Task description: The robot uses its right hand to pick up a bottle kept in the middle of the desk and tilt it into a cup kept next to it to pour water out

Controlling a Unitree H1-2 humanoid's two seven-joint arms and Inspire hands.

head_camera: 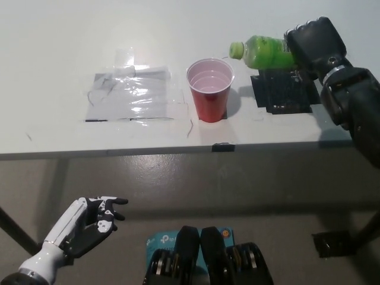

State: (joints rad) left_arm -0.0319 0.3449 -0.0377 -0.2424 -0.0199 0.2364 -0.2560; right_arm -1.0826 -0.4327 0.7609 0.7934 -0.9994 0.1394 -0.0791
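Right hand point(313, 43) gripping green bottle point(264, 51)
Bottle lies nearly level, cap toward the red cup point(209, 89); left hand point(89, 222) rests loosely open, low

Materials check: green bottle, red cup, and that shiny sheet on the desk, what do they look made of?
Green bottle in the black right hand: likely translucent plastic, since light glows through the body. Red cup: looks like thin glossy plastic, paler inside, with a rolled rim. Shiny sheet: seems clear plastic film, wrinkled, with bright glare. White desk: smooth matte, possibly laminate. The white left hand rests low, open.
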